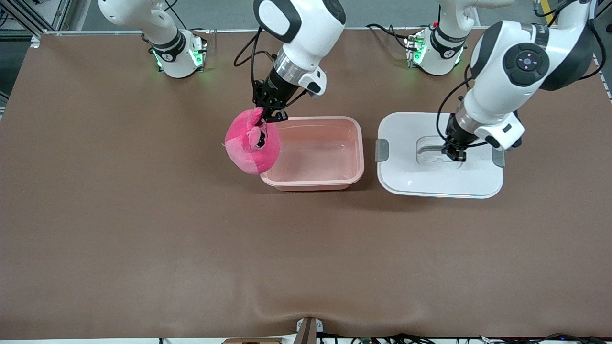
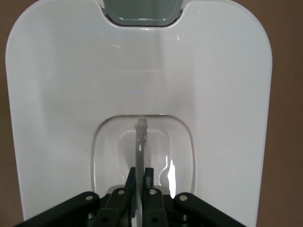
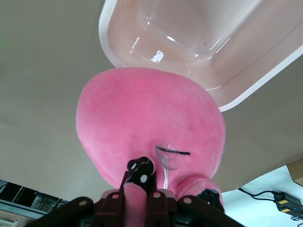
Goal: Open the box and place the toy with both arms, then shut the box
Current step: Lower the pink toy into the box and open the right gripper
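toy (image 1: 252,143) pinched in right gripper (image 1: 270,113) over box (image 1: 315,152) rim; no writing legible.

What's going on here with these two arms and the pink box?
The box sits open and empty on the table, its lid held in the air beside it toward the left arm's end. The right gripper is shut on the toy, holding it in the air over the box's rim at the right arm's end, not yet inside. The left gripper is shut on the handle in the lid's centre recess.
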`<state>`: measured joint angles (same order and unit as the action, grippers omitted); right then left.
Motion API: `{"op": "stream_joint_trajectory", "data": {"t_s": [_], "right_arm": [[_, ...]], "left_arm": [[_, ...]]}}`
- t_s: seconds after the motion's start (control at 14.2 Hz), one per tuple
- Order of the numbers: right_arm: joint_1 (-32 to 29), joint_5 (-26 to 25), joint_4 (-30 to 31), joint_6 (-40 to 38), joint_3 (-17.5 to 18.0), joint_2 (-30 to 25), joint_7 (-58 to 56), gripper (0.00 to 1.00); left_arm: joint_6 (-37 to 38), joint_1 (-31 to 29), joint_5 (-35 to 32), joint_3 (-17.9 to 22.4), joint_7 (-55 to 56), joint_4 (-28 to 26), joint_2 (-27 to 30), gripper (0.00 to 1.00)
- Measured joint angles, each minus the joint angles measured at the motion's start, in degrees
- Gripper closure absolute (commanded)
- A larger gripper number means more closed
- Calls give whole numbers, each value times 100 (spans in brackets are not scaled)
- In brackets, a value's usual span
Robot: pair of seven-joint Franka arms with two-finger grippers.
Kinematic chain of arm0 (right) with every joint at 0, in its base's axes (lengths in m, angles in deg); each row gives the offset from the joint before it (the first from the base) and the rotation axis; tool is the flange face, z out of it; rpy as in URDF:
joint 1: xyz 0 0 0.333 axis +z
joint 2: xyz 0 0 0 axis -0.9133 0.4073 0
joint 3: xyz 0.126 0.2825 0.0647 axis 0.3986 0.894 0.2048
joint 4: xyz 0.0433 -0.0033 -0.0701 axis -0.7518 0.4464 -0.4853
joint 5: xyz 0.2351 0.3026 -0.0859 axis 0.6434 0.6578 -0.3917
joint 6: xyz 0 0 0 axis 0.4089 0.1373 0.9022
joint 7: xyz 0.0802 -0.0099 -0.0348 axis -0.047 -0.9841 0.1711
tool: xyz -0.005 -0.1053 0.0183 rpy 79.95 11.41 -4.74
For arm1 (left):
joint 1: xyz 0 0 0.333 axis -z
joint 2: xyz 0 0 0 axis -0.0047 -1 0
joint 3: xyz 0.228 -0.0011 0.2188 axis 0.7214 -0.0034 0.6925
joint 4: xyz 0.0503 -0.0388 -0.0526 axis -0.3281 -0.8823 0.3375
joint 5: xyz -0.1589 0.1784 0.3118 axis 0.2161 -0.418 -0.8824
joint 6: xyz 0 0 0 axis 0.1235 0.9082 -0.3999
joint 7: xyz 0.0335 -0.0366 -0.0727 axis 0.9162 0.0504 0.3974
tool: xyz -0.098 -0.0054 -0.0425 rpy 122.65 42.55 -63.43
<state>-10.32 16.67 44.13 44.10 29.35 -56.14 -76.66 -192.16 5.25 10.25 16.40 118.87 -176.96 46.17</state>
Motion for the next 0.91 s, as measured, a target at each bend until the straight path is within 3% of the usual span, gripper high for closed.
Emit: {"op": "stream_joint_trajectory", "data": {"t_s": [0.21, 0.42, 0.49, 0.56, 0.63, 0.91], "right_arm": [[99, -36, -155, -9, -2, 208, 115, 100], [236, -43, -489, -17, -2, 505, 248, 77], [272, -43, -597, -18, -2, 610, 280, 60], [314, -43, -680, -18, -2, 697, 353, 18], [366, -43, -738, -15, -1, 769, 468, 0], [526, -33, -895, -10, -1, 847, 821, 0]], "left_arm": [[-9, -337, 227, 5, -522, -42, 3, 100], [-13, -432, 250, 4, -646, -54, 3, 100], [-13, -432, 250, -2, -646, -56, 3, 100], [-13, -432, 250, -4, -646, -59, 3, 100], [-13, -432, 250, -3, -646, -63, 3, 100], [-13, -433, 250, -3, -646, -71, 3, 100]]}}
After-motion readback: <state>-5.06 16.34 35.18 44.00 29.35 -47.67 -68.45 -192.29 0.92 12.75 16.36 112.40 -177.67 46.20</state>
